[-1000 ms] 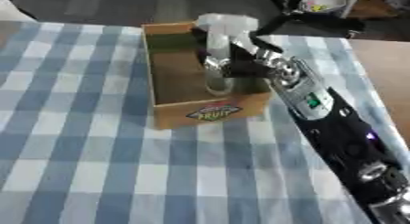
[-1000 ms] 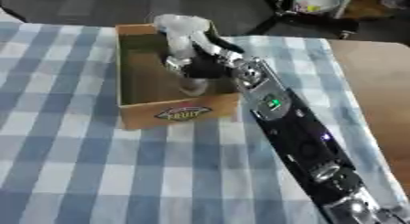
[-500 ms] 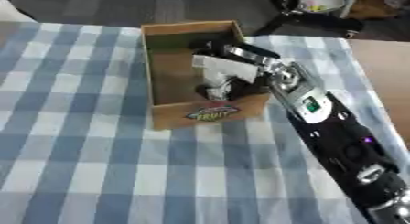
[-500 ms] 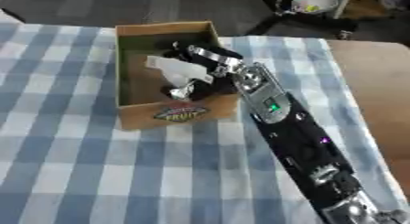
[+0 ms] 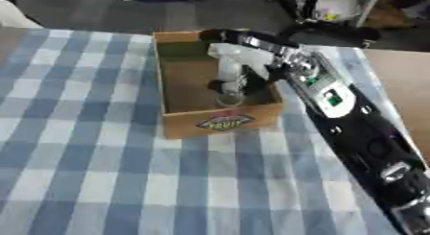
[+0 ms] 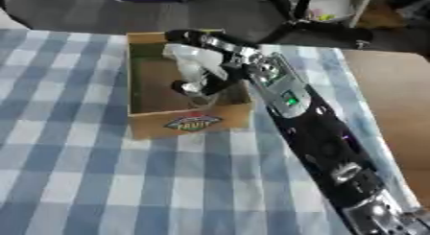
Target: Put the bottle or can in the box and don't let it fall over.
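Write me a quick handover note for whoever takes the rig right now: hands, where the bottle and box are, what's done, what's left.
Right hand: reaching over the cardboard box, fingers open around the pale bottle.
Left hand: not in view.
Bottle: inside the box near its right wall, standing roughly upright with its base low in the box; whether it rests on the floor cannot be told.
Box: on the blue checked tablecloth, label side facing the robot.
Done: bottle carried into the box.
Left: confirm the base is seated, lift the hand clear without tipping the bottle.
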